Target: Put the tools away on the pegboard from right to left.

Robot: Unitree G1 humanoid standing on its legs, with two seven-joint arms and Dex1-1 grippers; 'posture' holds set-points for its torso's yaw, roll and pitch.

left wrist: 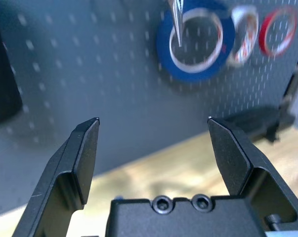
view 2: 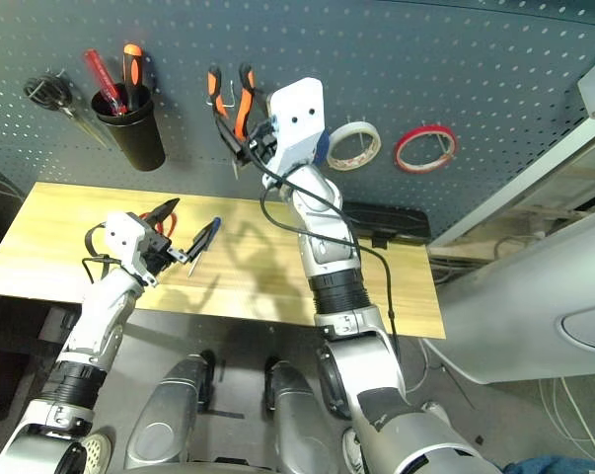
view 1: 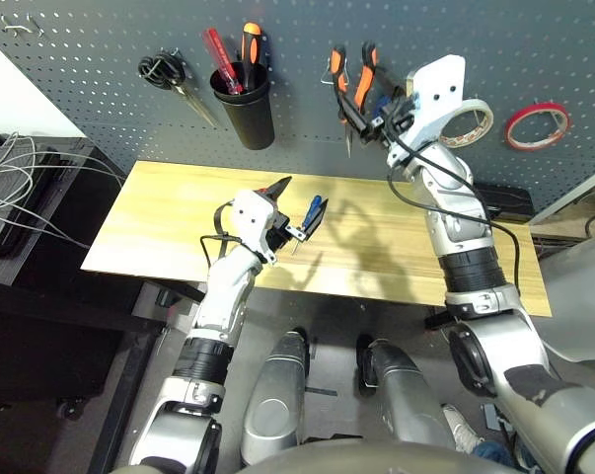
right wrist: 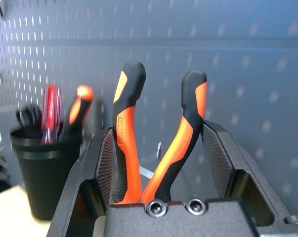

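My right gripper is raised against the pegboard and is shut on the orange-and-black pliers. The handles point up between its fingers and the nose hangs down. The wide blue tape roll hangs on the board, mostly hidden behind that gripper in the eye views. Over the wooden table my left gripper stands open and holds nothing. The small blue-handled screwdriver shows just past one fingertip, and a bit of red scissor handle shows by the other.
A black cup with a red and an orange-black screwdriver hangs on the board. Black-handled scissors hang to its left. A white tape roll and a red one hang at the right. A dark cabinet with cables stands left of the table.
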